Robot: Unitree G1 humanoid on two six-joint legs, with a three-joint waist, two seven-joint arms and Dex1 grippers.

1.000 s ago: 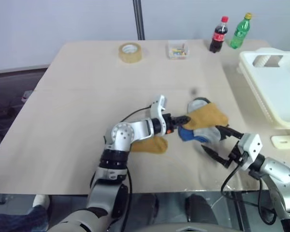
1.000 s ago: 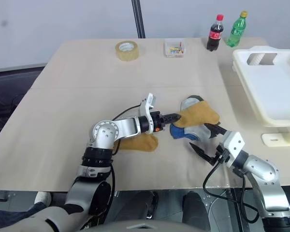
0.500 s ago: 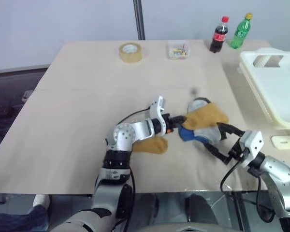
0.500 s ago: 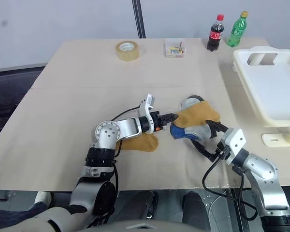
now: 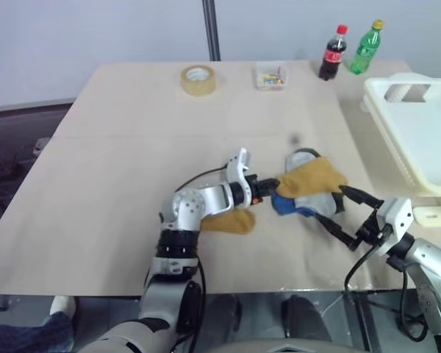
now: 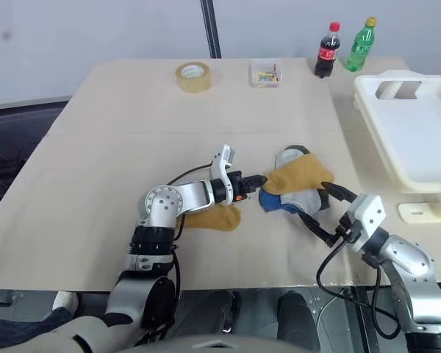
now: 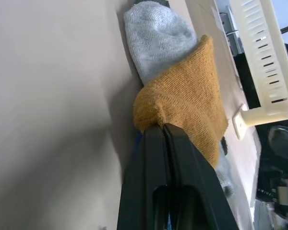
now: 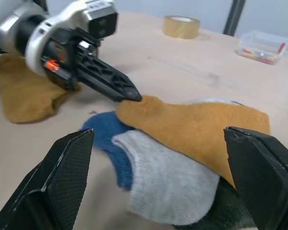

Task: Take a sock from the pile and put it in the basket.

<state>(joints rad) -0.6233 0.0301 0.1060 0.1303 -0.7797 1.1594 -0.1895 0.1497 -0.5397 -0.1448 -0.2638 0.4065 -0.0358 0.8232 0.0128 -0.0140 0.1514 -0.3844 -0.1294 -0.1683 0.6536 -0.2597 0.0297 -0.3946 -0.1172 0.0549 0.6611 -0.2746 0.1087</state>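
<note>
Now the left claw pinches the yellow sock on the pile.

Its left claw [image 5: 273, 182] is squeezed tight on the near corner of the sock [image 5: 314, 176], as the left wrist view shows: the two black fingers [image 7: 156, 158] are pressed together with the yellow cloth [image 7: 187, 108] caught at their tips. The sock lies on top of the pile [image 5: 305, 195], over a blue sock [image 5: 285, 205] and a grey sock [image 8: 168, 184]. The pile sits on the table [image 5: 132, 147], well back from the front edge. The right claw [image 5: 348, 215] is spread wide and grips nothing; it hangs just beside the pile, on the right. The basket [image 5: 419, 132] stands at the right side of the table, well apart from the pile. Another yellow sock [image 5: 228, 220] lies flat under the left arm.
</note>
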